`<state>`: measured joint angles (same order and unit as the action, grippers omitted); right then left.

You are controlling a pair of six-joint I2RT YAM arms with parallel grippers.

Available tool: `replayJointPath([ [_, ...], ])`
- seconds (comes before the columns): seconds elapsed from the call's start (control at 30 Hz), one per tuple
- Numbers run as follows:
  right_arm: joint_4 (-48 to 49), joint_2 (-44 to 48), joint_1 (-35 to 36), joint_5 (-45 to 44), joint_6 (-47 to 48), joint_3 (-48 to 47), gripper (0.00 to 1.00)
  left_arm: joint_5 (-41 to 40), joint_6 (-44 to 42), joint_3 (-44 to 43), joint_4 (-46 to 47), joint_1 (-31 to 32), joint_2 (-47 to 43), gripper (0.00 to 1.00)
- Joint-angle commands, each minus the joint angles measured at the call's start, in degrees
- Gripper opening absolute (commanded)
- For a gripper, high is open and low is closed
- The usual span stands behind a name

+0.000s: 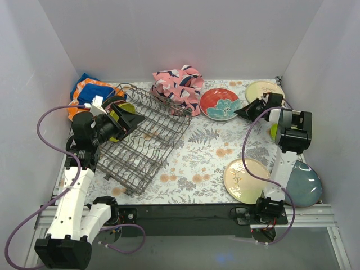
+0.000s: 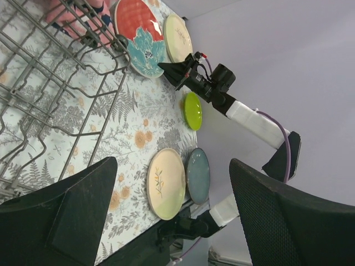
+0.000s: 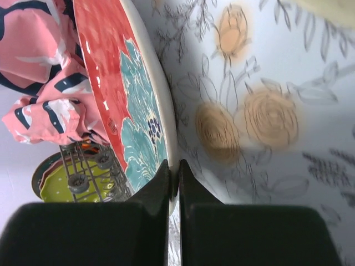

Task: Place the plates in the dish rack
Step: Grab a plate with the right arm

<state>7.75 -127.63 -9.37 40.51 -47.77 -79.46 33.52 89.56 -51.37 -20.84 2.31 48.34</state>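
The grey wire dish rack (image 1: 147, 140) lies at an angle at centre left; it also shows in the left wrist view (image 2: 50, 94). My left gripper (image 1: 133, 117) hovers over its left end, open and empty (image 2: 172, 166). A yellow-green plate (image 1: 116, 130) stands at that end of the rack, seen through the wires in the right wrist view (image 3: 61, 183). My right gripper (image 1: 243, 111) is shut on the rim of the red and teal flowered plate (image 1: 220, 104), pinching its white edge (image 3: 166, 133).
A cream plate (image 1: 264, 90) lies at the back right, and a small lime plate (image 2: 193, 111) under the right arm. Another cream plate (image 1: 246, 180) and a blue-grey plate (image 1: 305, 188) lie at the front right. A pink cloth (image 1: 180, 84) and a blue-orange cloth (image 1: 90, 93) lie behind the rack.
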Motion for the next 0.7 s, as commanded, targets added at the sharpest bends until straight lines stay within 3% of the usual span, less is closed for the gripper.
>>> replayJointPath([
  [0.0,5.2,8.4,-1.9,7.1,-1.2,3.1,0.01,3.9,5.2,2.9,5.1,-0.2,0.7,0.81],
  [0.23,5.4,13.6,-3.6,11.4,-0.7,8.7,0.01,3.8,9.3,4.4,10.3,3.2,3.9,0.8],
  [0.67,4.8,22.4,-5.3,14.7,4.0,19.5,0.01,-7.9,15.0,2.7,18.0,21.6,16.9,0.8],
])
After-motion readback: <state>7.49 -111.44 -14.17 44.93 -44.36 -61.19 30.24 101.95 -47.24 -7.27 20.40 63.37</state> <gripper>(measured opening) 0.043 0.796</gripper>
